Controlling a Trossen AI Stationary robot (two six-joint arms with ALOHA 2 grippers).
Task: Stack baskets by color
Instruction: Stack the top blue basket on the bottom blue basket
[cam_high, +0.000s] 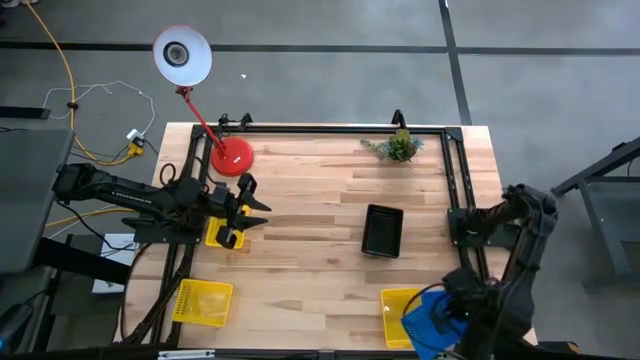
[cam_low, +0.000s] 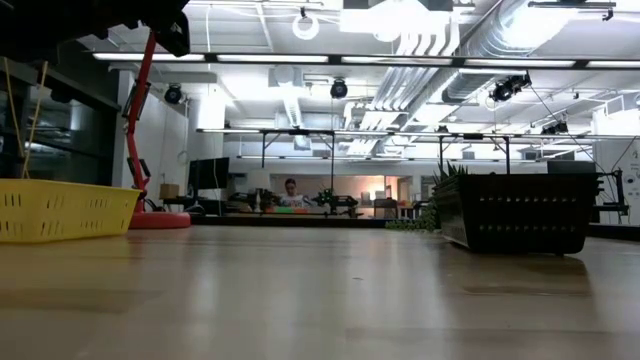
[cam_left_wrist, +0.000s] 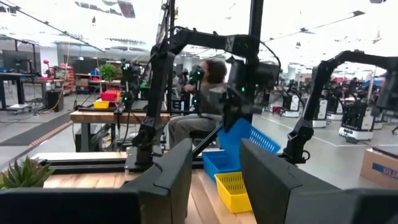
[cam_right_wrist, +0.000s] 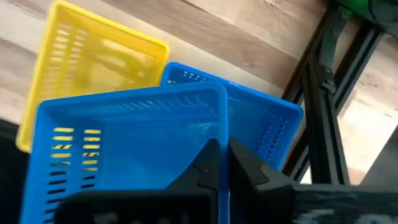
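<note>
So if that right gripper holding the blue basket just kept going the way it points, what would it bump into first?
Most likely the second blue basket lying right beneath the held blue basket, beside the yellow basket. The right gripper points down at them; how far apart they are is unclear.

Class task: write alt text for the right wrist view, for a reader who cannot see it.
The right gripper, shut, pinches the rim of a blue basket held above a second blue basket and a yellow basket on the wooden table.
</note>
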